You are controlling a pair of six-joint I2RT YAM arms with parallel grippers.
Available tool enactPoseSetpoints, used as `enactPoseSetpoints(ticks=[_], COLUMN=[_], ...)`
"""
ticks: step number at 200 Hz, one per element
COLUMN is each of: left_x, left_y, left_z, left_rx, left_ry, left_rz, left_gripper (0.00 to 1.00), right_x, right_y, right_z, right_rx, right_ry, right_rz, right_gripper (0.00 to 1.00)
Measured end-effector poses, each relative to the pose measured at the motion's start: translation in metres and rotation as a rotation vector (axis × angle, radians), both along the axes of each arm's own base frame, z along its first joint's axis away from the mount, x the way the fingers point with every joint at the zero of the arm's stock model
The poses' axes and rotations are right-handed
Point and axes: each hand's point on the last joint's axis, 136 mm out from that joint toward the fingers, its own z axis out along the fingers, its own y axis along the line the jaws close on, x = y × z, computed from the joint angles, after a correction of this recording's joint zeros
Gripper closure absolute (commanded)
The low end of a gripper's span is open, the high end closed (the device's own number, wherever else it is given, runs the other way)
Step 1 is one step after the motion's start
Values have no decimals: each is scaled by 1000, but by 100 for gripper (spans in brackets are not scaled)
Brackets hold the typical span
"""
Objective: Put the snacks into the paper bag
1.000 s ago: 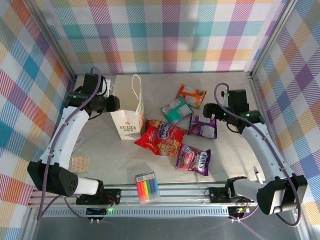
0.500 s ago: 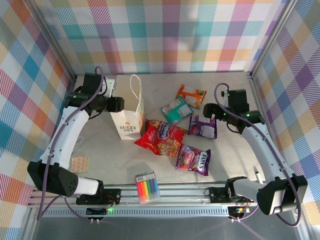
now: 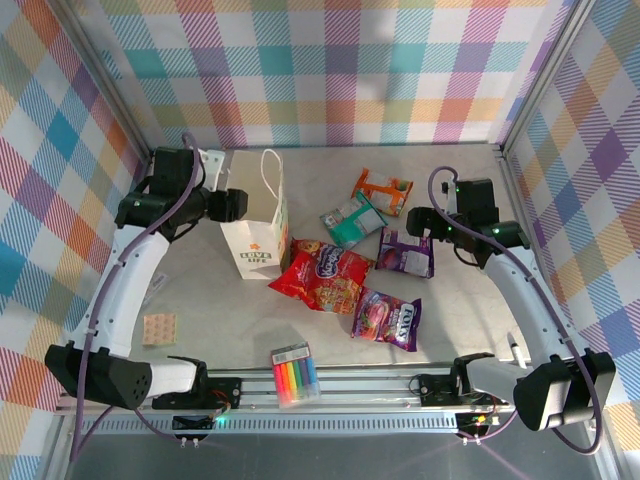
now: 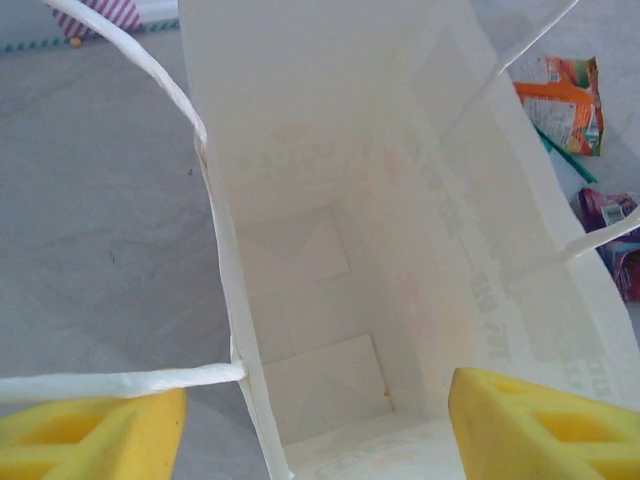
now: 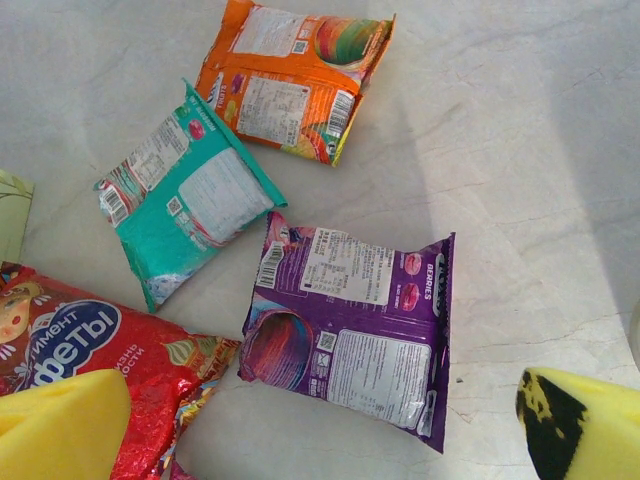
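Note:
The white paper bag (image 3: 258,238) stands upright at mid-left with its mouth open. My left gripper (image 3: 232,203) is at the bag's top left edge. In the left wrist view the left gripper (image 4: 315,425) is open, the bag's side wall (image 4: 232,330) runs up between the jaws, and one twisted handle (image 4: 120,383) lies across the left finger. The bag's inside (image 4: 330,370) holds nothing. The snacks lie on the table: red (image 3: 322,275), purple (image 3: 388,318), purple (image 3: 405,252), teal (image 3: 352,218), orange (image 3: 382,188). My right gripper (image 5: 320,435) hangs open above a purple packet (image 5: 350,320).
A clear pack of coloured markers (image 3: 295,375) lies near the front rail. A small beige pad (image 3: 158,327) sits at front left. Plaid walls close in the table on three sides. The bag's second handle (image 3: 270,175) stands up above its rim.
The left gripper's jaws have spread wider at the bag's rim, and the left arm's upper part has drawn back to the left. The right arm and the packets have not moved.

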Motion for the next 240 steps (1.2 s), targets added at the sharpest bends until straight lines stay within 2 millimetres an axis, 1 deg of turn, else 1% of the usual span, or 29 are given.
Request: enactPoseSetpoints(ticks=[27, 48, 66, 89, 112, 129, 153, 162, 176, 184, 203, 240], left_x=[3, 10, 15, 18, 23, 26, 32, 35, 39, 41, 44, 43], left_y=[8, 22, 33, 42, 45, 45, 47, 49, 52, 54, 57, 58], left_z=[1, 5, 8, 10, 12, 14, 18, 17, 16, 14, 7, -5], left_rx=[-12, -41, -74, -130, -182, -232, -290, -310, -339, -350, -374, -390], left_ry=[0, -13, -26, -33, -42, -44, -60, -59, -56, -55, -47, -19], left_rz=[51, 123, 181, 250, 291, 316, 335, 348, 373, 380, 401, 416], left_gripper=[29, 29, 30, 36, 44, 51, 58, 63, 77, 81, 86, 90], right_x=[0, 0, 0, 0, 0, 1, 1, 1, 1, 1, 1, 3], right_y=[0, 0, -1, -1, -1, 0, 0, 0, 0, 0, 0, -5], right_z=[-1, -1, -1, -1, -1, -2, -3, -3, -3, -3, -4, -14], right_rx=[-1, -4, -6, -8, -8, -8, -9, -9, -9, -9, -9, -31], right_ry=[3, 2, 2, 1, 1, 4, 9, 8, 8, 8, 11, 45], right_rz=[0, 1, 1, 3, 3, 3, 3, 3, 3, 3, 3, -22], right_gripper=[1, 1, 1, 1, 1, 1, 1, 1, 1, 1, 1, 1])
